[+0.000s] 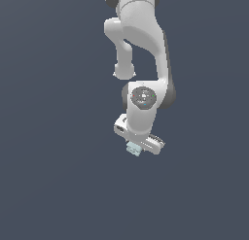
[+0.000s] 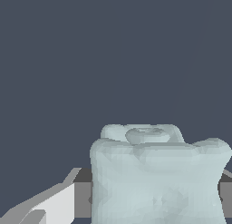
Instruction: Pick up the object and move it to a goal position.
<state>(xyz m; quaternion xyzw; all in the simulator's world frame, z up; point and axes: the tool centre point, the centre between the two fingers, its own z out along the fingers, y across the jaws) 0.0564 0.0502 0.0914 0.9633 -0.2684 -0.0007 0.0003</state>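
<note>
Dark blue-gray fills everything behind your robot, flat and plain, with no edge or line to tell floor from wall.

Your white Panda arm (image 1: 141,40) comes down from the top of the exterior view. It bends at a big round joint with a gray cap (image 1: 143,96). Below that joint sits the white hand part, tilted a little so that its end toward the exterior view's right hangs lower.

Look just under that hand part. You can see the gripper (image 1: 134,147) there, but its fingers are mostly hidden by the arm in this view. A small pale blue-green block (image 1: 133,148) peeks out right below it, touching it.

Now look at the wrist view. The block (image 2: 156,177) is very close to the camera and looks big. It has soft, rounded corners and a bumpy top. You can see a round ring mark (image 2: 147,135) on the face seen at a slant at the block's upper end in this view. A gray finger pad (image 2: 82,198) sits tight against one side of the block. A bit of the other pad (image 2: 225,196) shows at the far side, also right against it. So your gripper is squeezed onto the block, one pad on each side.
</note>
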